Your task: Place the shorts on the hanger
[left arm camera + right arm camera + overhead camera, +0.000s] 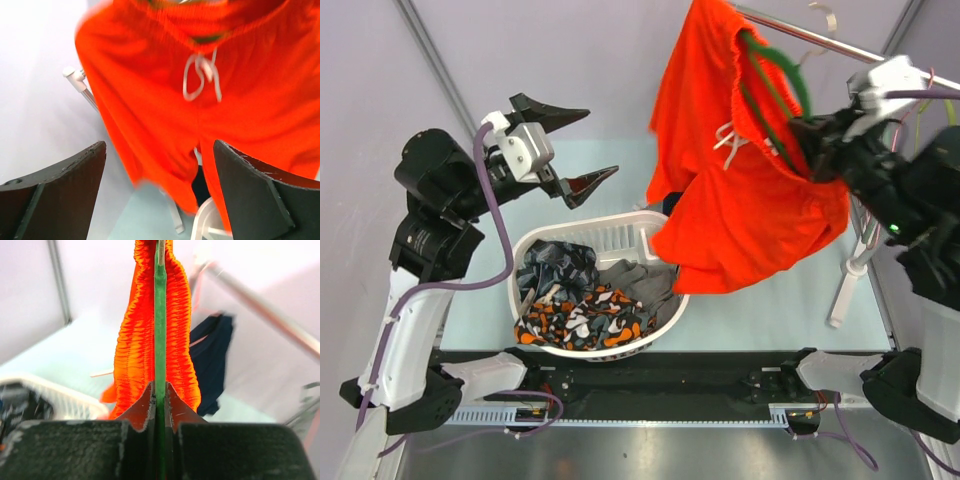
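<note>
The orange-red shorts [740,200] hang draped over the dark green hanger [780,75], high on the right above the table. My right gripper [817,150] is shut on the hanger's thin green bar [160,315], with the gathered waistband [130,340] on either side of it just past the fingertips [150,395]. My left gripper [582,150] stands wide open to the left of the shorts, apart from them, with nothing between its fingers. Its wrist view faces the shorts [165,100] and their white drawstring [200,75].
A white laundry basket [610,235] sits at the table's middle, under the shorts' lower edge, holding an orange-black-white patterned cloth [585,315] and grey garments. A metal rail [800,35] crosses the upper right, and a dark navy garment [212,355] hangs behind. A white stand post [850,280] rises at the right.
</note>
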You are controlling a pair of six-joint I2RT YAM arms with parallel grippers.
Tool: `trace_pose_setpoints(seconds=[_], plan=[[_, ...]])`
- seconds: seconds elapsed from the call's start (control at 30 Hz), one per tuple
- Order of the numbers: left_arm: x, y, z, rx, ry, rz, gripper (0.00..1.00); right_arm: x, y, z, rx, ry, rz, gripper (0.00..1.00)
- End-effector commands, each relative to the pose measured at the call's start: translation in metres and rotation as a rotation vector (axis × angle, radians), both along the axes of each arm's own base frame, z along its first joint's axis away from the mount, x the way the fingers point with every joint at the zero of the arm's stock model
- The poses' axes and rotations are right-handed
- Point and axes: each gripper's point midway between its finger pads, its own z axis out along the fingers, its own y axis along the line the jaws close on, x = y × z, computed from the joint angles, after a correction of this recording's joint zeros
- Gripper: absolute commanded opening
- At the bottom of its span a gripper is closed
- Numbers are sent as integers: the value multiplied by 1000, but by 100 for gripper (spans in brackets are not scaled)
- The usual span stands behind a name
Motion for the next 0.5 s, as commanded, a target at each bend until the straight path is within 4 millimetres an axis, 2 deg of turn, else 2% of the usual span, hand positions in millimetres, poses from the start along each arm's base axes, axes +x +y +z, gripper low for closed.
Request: trace_pose_setpoints(seconds=[0.0,0.3,0.37,0.47], plan=[[9,0,-3,-11,2,34,93,-39,-46,60,95,-175,-87,0],[13,-3,-23,4,20,30,93,-61,-78,43,55,-133,-173,0],[14,-4,-29,10,29,25,93,-70,-88,41,60,-136,-194,0],[16,-5,-42,30,55,25,94,-89,-87,30,46,-115,-147,0]])
